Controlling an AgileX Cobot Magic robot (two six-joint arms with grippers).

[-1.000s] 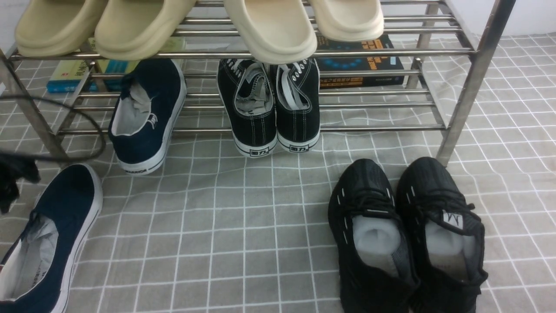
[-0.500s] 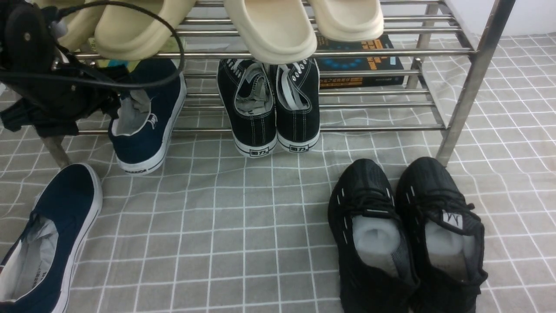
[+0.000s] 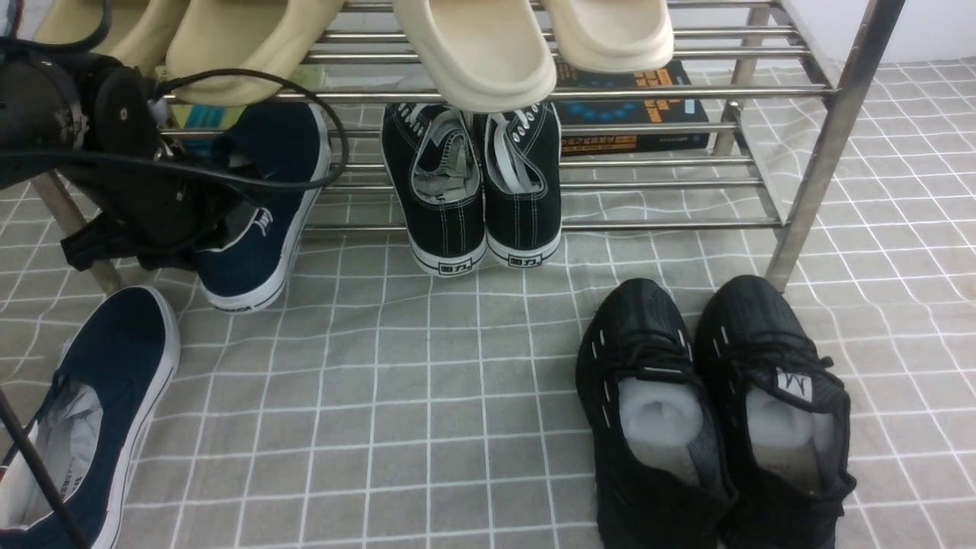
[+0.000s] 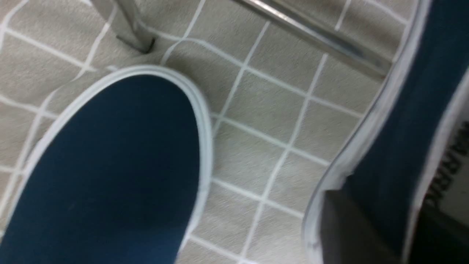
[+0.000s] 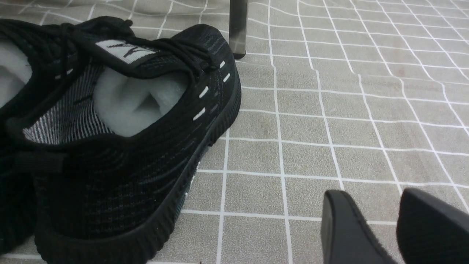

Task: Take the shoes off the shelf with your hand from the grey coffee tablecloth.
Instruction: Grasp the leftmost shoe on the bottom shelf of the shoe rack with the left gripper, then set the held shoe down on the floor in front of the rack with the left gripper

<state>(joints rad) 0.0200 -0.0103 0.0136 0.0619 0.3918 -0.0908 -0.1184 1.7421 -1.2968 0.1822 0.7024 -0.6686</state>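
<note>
My left fingers (image 4: 340, 231) are pinched on the heel of the navy shoe (image 3: 263, 244) at the shelf (image 3: 610, 225) — right fingers (image 5: 346, 227) spread, empty, over the cloth (image 5: 329, 124).

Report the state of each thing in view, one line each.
Far navy shoe, heel overhanging the shelf, gripped.
Near navy shoe, flat on the cloth, free.
Left gripper, shut on the far navy shoe's collar.
Right gripper, open, empty.
Black lace-up pair, on shelf.
Black mesh sneakers, on cloth.
</note>
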